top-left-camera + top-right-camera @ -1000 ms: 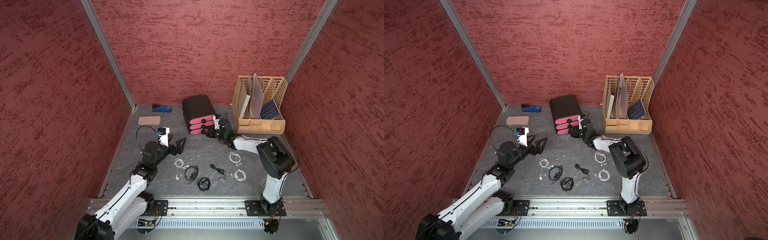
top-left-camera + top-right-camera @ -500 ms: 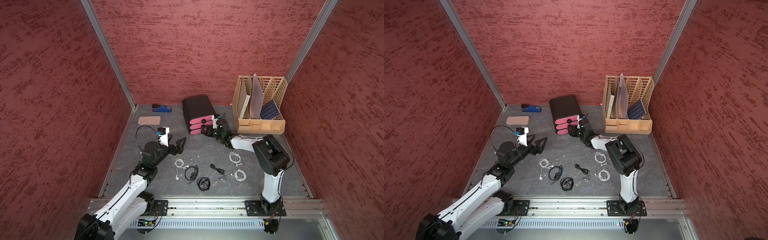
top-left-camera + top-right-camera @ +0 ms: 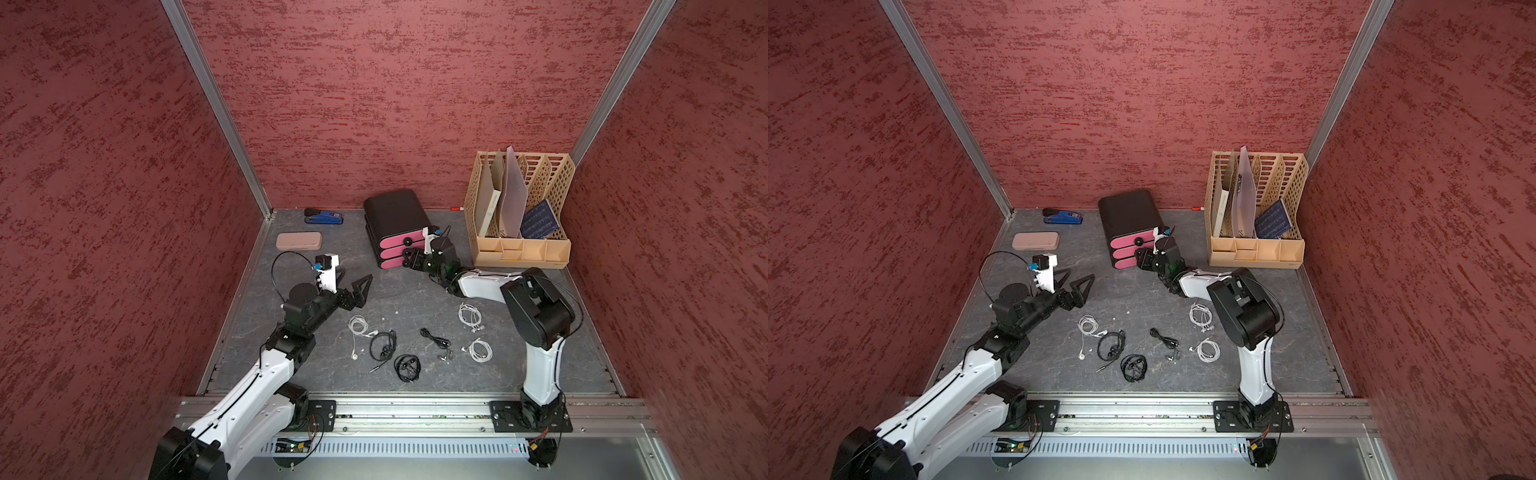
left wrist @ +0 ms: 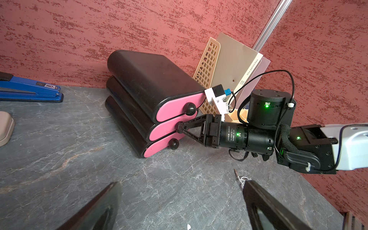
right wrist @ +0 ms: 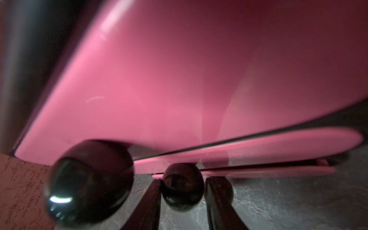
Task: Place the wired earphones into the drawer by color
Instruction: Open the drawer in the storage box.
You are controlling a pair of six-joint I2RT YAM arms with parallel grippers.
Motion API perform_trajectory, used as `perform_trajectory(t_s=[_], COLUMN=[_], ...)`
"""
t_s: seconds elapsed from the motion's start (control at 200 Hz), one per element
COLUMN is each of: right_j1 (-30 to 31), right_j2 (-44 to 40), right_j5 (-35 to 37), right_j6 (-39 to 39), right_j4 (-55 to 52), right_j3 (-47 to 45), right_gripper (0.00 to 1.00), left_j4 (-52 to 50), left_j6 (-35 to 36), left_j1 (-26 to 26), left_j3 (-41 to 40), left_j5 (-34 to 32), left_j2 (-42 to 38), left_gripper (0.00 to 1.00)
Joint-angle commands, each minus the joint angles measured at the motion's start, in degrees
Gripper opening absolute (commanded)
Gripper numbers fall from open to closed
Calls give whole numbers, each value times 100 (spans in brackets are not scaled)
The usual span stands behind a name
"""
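The drawer point(image 3: 395, 212) is a black cabinet with three pink fronts, all pushed in, at the back of the table. My right gripper point(image 5: 183, 182) is open at the middle front, its fingers on either side of that front's round black knob point(image 5: 182, 191). One finger touches the knob and the other stands a sliver off. My left gripper point(image 3: 353, 279) hovers wide open and empty over bare table, left of the cabinet. Several wired earphones lie loose near the front: white coils point(image 3: 358, 324) point(image 3: 469, 313) point(image 3: 481, 350) and black ones point(image 3: 383, 345) point(image 3: 407, 368) point(image 3: 434, 338).
A beige lattice file rack point(image 3: 521, 249) with folders stands right of the cabinet, close to my right arm. A blue stapler point(image 3: 324, 216) and a pinkish-beige case point(image 3: 299, 241) lie at the back left. Red walls enclose three sides.
My right gripper has moved in to the drawer fronts and its jaws have narrowed around the middle knob. The left arm and the earphones have not moved.
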Motion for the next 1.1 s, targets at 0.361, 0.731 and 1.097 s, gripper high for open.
perform_trajectory(t_s=[0.361,0.731,1.097], right_j1=[10,4,9], right_j2=[-91,-351,-643], right_j5=[322,299,289], right_j6=[-164,-197,-208], right_j4=[82,91,91], right_j3=[66,-281,-667], right_gripper=[30,30,30], left_j4=[64,47,35], left_j6=[104,115,110], left_j1=[28,33,30], left_j3=[-47,-47,-53], left_j5=[-24,-32,-28], left_j2=[-92,-135,-156], left_gripper=[100,100,100])
